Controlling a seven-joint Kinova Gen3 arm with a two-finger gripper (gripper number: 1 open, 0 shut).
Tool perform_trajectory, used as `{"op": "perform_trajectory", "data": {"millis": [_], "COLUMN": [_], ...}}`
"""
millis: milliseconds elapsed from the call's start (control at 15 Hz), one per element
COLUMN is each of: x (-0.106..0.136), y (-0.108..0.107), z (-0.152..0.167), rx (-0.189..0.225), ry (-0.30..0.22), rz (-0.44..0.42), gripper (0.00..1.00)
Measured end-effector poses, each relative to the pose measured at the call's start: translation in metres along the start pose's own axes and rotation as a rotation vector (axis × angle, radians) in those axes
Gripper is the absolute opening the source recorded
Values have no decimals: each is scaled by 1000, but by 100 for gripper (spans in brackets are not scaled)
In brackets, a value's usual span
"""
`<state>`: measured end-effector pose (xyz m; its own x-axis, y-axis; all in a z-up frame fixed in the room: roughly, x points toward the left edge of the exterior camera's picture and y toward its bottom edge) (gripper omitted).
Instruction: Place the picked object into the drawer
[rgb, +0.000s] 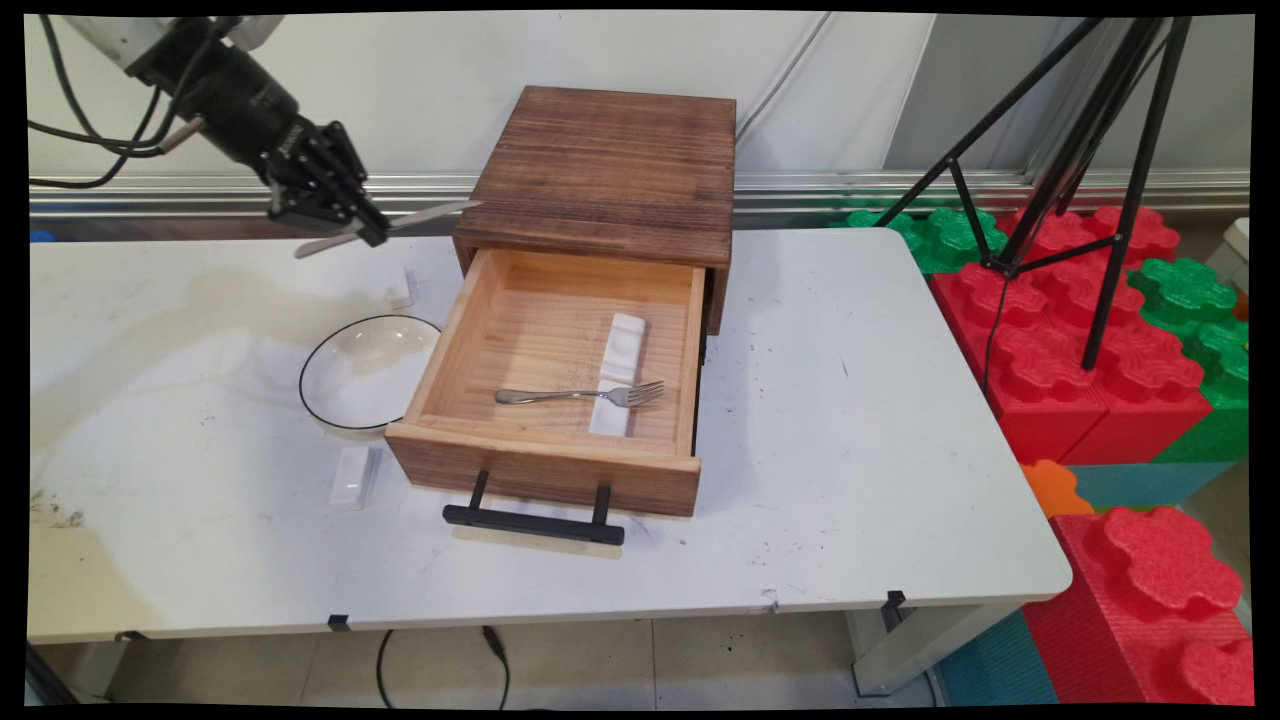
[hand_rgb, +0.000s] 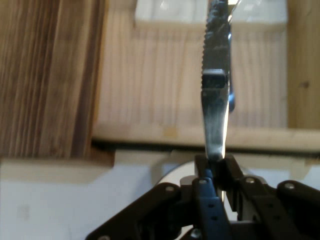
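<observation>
My gripper (rgb: 365, 232) hangs above the table's far left, shut on a metal knife (rgb: 430, 214). The blade points right toward the wooden drawer box (rgb: 605, 175) and the handle end sticks out to the left. In the hand view the serrated knife (hand_rgb: 216, 85) rises straight from the closed fingertips (hand_rgb: 205, 172) over the open drawer (hand_rgb: 190, 85). The drawer (rgb: 470, 315) is pulled out. Inside it a fork (rgb: 580, 395) lies across a white rest (rgb: 618, 372).
A white bowl with a dark rim (rgb: 365, 372) stands left of the drawer. A white rest (rgb: 350, 477) lies in front of it and another small white piece (rgb: 400, 290) behind it. A black tripod (rgb: 1080, 170) and coloured foam blocks (rgb: 1080, 340) stand to the right of the table.
</observation>
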<state>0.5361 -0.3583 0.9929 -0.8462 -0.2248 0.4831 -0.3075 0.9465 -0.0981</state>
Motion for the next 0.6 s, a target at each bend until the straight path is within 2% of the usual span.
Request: {"op": "perform_trajectory", "data": {"millis": [333,600], "x": [46,77], "y": [16,20], "z": [25,55], "rx": [-24,-22], "ry": [58,70], "rz": [25,53], "gripper": [0,0]}}
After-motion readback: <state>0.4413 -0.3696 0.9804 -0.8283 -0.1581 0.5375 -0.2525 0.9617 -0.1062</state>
